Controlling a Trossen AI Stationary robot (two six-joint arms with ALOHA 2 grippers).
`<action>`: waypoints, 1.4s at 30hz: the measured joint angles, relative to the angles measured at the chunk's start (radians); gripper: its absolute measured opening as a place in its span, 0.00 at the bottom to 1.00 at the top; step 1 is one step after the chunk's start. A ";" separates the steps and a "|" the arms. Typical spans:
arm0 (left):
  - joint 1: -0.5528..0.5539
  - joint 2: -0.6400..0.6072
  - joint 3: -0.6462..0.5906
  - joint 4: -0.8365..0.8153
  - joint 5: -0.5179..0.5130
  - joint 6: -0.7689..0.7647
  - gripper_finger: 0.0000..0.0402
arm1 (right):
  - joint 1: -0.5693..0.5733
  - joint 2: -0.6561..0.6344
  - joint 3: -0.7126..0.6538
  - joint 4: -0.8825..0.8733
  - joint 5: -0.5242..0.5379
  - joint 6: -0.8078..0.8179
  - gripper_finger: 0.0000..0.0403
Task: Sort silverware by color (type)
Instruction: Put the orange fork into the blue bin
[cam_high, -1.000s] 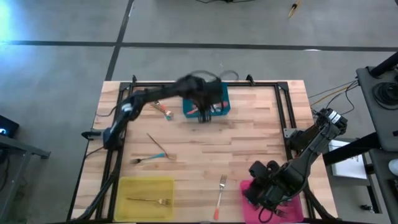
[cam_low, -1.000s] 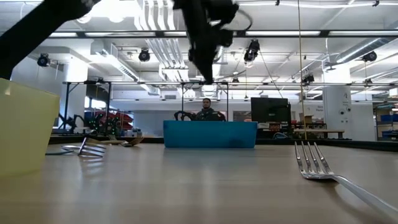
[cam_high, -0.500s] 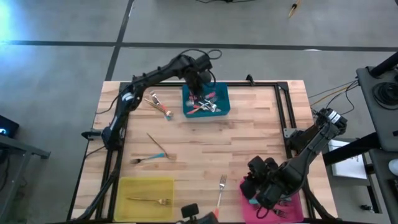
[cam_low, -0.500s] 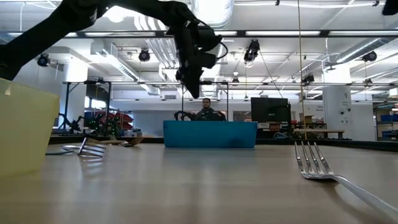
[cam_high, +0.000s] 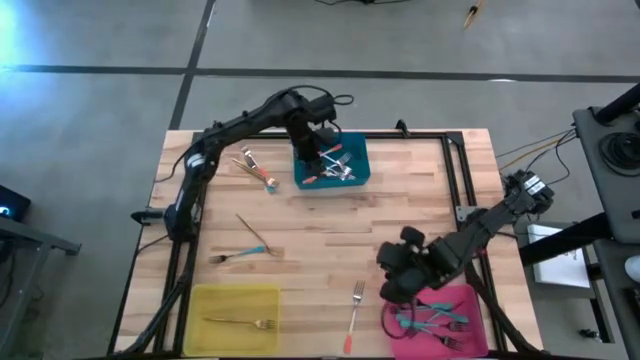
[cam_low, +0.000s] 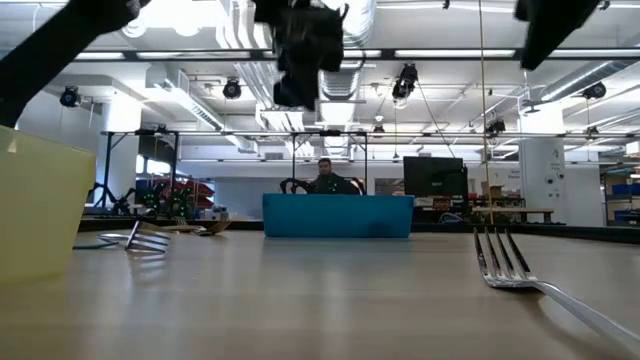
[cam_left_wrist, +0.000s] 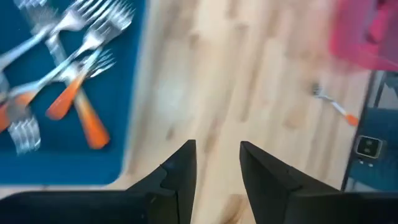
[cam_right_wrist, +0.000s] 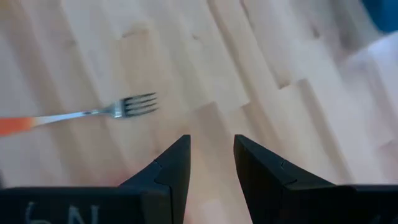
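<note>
My left gripper (cam_high: 320, 155) (cam_left_wrist: 217, 146) hangs open over the blue bin (cam_high: 358, 176), with nothing between its fingers. In that bin lie several silver forks with orange handles (cam_left_wrist: 74, 109). My right gripper (cam_high: 396, 278) (cam_right_wrist: 211, 140) is open and holds nothing; it stands above the bare wood just left of the pink bin (cam_high: 470, 300), which holds teal-handled forks (cam_high: 428, 320). An orange-handled fork (cam_high: 353, 312) (cam_right_wrist: 93, 114) lies flat on the table next to it. A gold fork (cam_high: 240, 322) lies in the yellow bin (cam_high: 215, 298).
More forks lie loose on the wood: two left of the blue bin (cam_high: 258, 170), and a thin gold one (cam_high: 252, 232) and a teal-handled one (cam_high: 240, 256) at centre left. A black frame rail (cam_high: 455, 170) runs along the table's sides. The middle of the table is bare wood.
My left gripper has moved only a little and is still above the blue bin. My right gripper has moved off the pink bin toward the table's left and far side, uncovering the teal-handled forks in it.
</note>
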 joint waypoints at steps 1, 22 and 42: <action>-0.023 -0.020 0.000 0.008 -0.006 -0.003 0.26 | -0.019 0.000 -0.002 0.000 -0.002 -0.036 0.28; -0.399 -0.749 -0.477 0.163 -0.702 -0.544 0.25 | -0.254 0.008 -0.372 0.769 -0.375 0.036 0.28; -0.961 -1.327 -1.329 0.965 -0.857 -0.742 0.25 | -0.045 0.149 -0.185 0.785 -0.085 0.032 0.28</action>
